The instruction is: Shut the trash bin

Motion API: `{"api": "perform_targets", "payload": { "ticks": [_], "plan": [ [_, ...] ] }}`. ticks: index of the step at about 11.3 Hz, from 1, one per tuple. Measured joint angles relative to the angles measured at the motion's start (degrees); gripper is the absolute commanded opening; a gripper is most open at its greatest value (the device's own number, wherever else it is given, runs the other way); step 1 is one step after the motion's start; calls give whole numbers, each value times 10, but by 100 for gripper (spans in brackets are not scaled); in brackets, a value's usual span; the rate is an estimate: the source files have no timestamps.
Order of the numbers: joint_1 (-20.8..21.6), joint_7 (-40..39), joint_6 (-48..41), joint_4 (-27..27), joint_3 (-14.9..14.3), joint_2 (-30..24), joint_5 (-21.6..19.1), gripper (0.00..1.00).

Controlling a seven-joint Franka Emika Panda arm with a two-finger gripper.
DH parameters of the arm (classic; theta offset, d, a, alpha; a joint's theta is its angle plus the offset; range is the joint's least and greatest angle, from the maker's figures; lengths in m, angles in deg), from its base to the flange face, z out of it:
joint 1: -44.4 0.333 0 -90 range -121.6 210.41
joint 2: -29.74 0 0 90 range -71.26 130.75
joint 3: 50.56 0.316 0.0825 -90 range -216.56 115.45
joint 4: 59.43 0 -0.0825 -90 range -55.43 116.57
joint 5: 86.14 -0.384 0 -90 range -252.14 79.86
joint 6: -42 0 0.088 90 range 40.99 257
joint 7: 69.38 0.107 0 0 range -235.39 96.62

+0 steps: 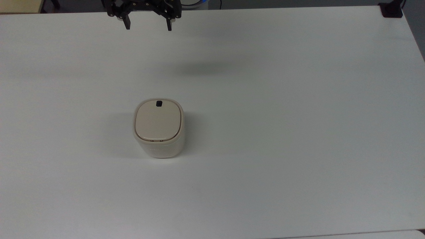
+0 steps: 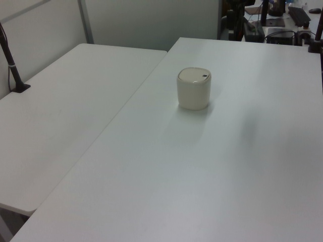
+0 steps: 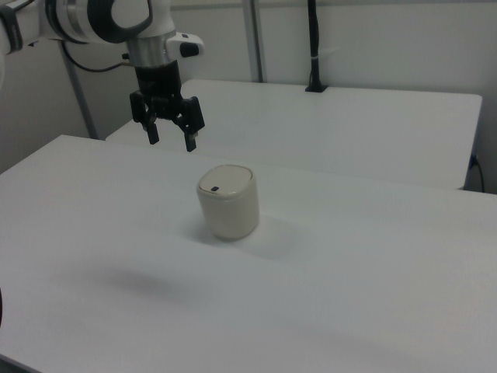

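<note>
In the top view my gripper [image 1: 147,26] is cut off by the upper edge; just the black linkage and the two fingers [image 1: 127,24] hang into the picture, spread wide with nothing between them. The right view shows more of me: the gripper [image 3: 172,141] points down, held high above the tabletop [image 3: 373,272], fingers wide apart, with my white wrist and arm reaching in from the right view's upper left. In the left view I cannot pick my fingers out from the dark clutter along the far edge.

The bin [image 1: 158,128] stands upright on the tabletop [image 1: 298,132], left of centre in the top view and well apart from my fingers. Its beige lid [image 1: 158,120] lies flat and flush inside the rim, so the bin is shut. The small black button [image 1: 159,104] sits at the lid edge nearest my gripper, and the opposite edge carries two small marks that may be the hinge; they are too small to tell. The bin's inside is hidden under the lid. Its rounded-square body is about as wide as it is tall, so no clear long axis shows.

In the left view the bin [image 2: 194,89] stands toward the far end of the tabletop, button [image 2: 205,76] on the left view's right. In the right view the button [image 3: 213,187] faces the right view's left.

A second table [image 2: 60,111] adjoins the tabletop.
</note>
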State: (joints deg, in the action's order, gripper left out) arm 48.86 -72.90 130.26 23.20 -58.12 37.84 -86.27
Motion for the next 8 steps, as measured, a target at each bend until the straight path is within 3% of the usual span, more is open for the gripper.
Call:
{"api": "perform_targets", "payload": {
  "ticks": [5,8],
  "plan": [
    [-3,7,-34,0,0,-6,1,100],
    [-6,93,-34,0,-1,-7,6,100]
  ]
}}
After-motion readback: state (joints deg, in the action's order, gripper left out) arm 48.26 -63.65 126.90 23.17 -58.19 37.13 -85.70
